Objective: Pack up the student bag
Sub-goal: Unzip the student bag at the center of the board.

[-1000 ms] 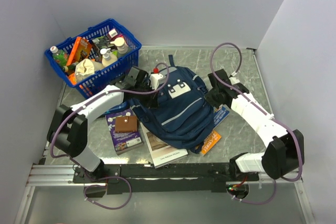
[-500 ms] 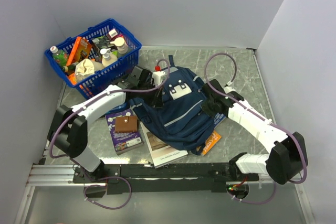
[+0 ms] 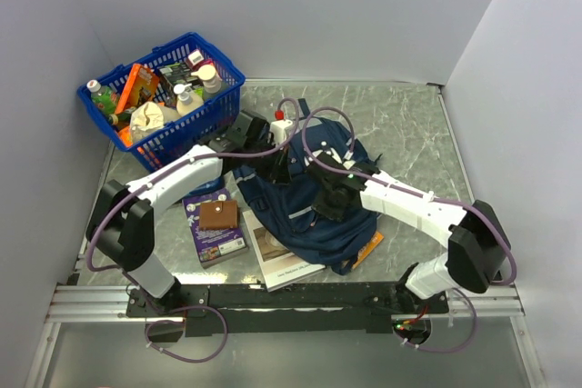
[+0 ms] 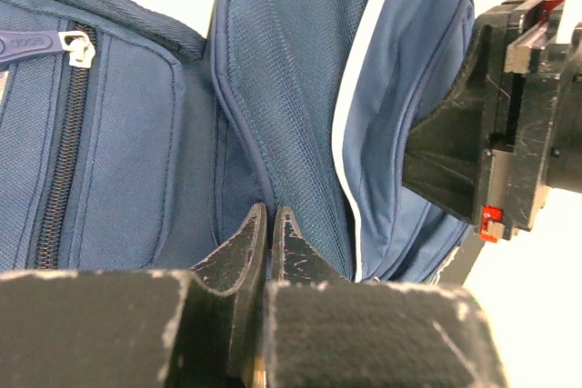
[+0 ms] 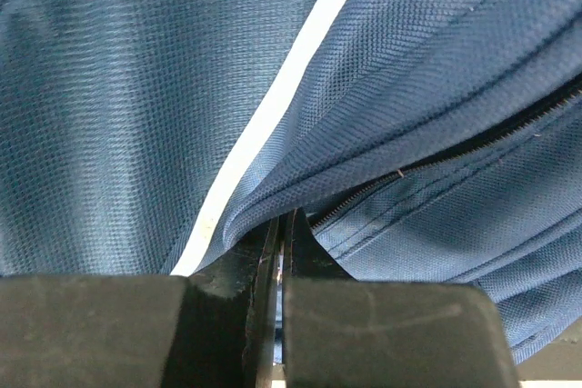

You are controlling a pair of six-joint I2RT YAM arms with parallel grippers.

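Evidently the left gripper and right gripper are each pinched tight on fabric of the student bag, which is slumped on the table atop books, so opening it seems in hand, and next its zip edges need spreading apart.

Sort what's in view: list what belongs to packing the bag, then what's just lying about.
In the job: navy blue soft fabric backpack; left arm and right arm, jaws shut on its fabric.
Lying about: blue plastic basket of bottles; purple book with brown wallet on it; white book and orange packet under the backpack.
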